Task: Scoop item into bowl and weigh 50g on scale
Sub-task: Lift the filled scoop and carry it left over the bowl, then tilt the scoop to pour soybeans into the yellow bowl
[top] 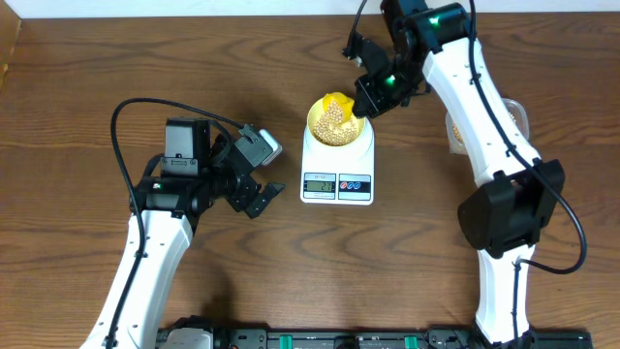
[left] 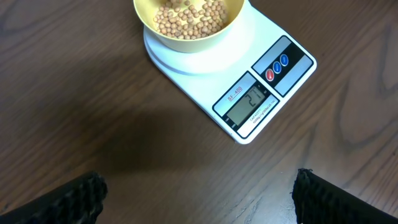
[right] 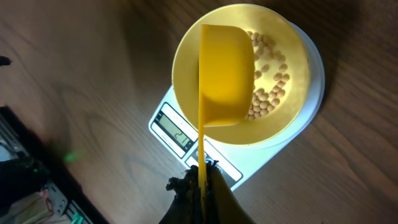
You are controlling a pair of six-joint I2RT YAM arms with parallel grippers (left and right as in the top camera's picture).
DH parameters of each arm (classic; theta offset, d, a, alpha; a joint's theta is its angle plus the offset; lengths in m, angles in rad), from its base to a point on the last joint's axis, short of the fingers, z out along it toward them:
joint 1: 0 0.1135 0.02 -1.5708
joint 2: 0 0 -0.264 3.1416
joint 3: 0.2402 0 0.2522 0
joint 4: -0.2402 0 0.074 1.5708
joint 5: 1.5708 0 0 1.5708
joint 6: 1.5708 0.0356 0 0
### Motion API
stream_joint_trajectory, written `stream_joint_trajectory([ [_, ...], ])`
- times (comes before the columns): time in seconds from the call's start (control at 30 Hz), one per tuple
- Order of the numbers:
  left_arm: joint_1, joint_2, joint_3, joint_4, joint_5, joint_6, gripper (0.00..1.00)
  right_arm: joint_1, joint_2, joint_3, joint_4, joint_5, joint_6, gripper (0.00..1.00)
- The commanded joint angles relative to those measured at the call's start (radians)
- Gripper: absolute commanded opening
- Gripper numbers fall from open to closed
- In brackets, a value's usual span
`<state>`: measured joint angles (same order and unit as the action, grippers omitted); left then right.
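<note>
The bowl (right: 181, 68) sits on the scale (top: 336, 163) near the desk's far edge, with some beans (right: 267, 99) inside. The right pincer (right: 202, 186) is clamped on the yellow scoop (right: 225, 81), which is tipped over the bowl. The left pincer (left: 199, 196) is wide apart. It probably needs more beans.

One yellow bowl (right: 185, 68), one scale (top: 337, 171), one scoop (right: 225, 74), many beans (left: 189, 18).

White shells and black joints form the left arm (top: 145, 262) and right arm (top: 480, 97); black cables (top: 114, 126) loop off. The left gripper (left: 199, 199) has black, seemingly ribbed fingers (left: 71, 200).
</note>
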<state>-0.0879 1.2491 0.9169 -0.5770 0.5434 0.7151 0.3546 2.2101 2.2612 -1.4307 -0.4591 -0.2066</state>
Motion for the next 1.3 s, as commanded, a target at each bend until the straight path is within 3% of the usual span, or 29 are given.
stream_joint_trajectory([
  [0.0, 0.003, 0.006, 0.002, -0.003, -0.006, 0.018, 0.98, 0.021, 0.008, 0.023, -0.002, 0.051, 0.008, 0.01],
  [1.27, 0.003, 0.006, 0.002, -0.003, -0.006, 0.018, 0.98, 0.104, 0.008, 0.069, -0.002, 0.266, -0.038, 0.01],
])
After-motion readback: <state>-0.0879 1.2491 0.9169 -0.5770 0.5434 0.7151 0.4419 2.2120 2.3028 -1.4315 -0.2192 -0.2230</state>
